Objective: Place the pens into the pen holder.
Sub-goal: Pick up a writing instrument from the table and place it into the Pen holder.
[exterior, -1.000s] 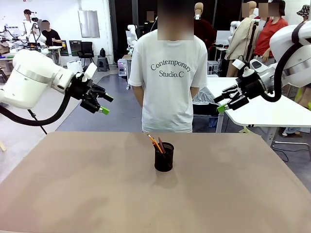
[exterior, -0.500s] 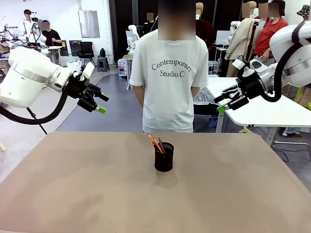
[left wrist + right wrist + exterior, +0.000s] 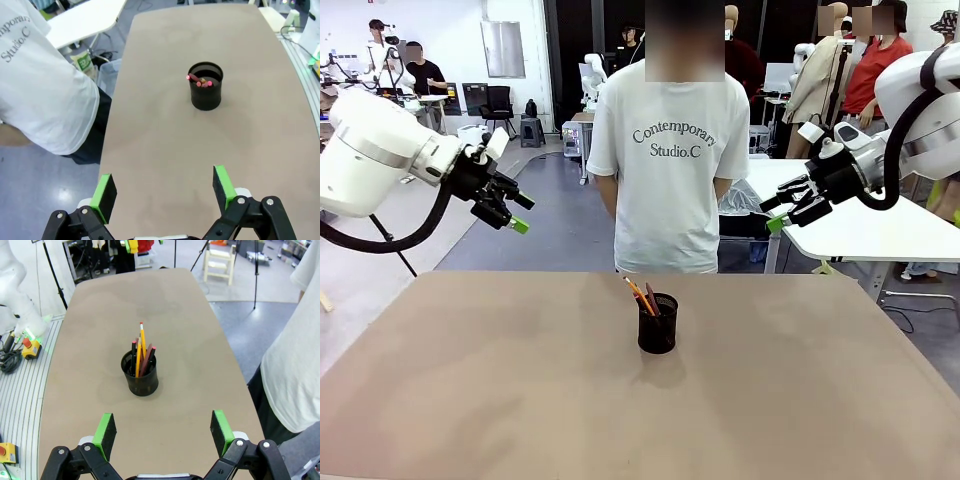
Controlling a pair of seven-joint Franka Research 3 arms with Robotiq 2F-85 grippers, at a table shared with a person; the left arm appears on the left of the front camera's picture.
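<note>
Since every one of the pens [image 3: 642, 296] we can find already stands inside the pen holder [image 3: 658, 324], we judge the task to be as good as done; no pen lies loose on the desk [image 3: 470, 400] in any view, and nothing seems left to pick up. The holder sits upright near the middle of the desk, on the side closer to the person [image 3: 669, 150] who stands at the far edge.

We see the left gripper [image 3: 508, 203] raised well above the desk at its left side, its fingers spread apart and holding nothing. The right gripper [image 3: 782, 208] hangs high at the right side, fingers likewise spread and empty.

From the front, we see the pens leaning to the left out of the cup, and both arms at once. The right wrist view [image 3: 141, 351] gives us more: an orange-yellow pen rising tallest among darker reddish ones, all inside the rim. The left wrist view looks down into the holder [image 3: 205, 86], where we make out the reddish pen ends, though not their lengths.
</note>
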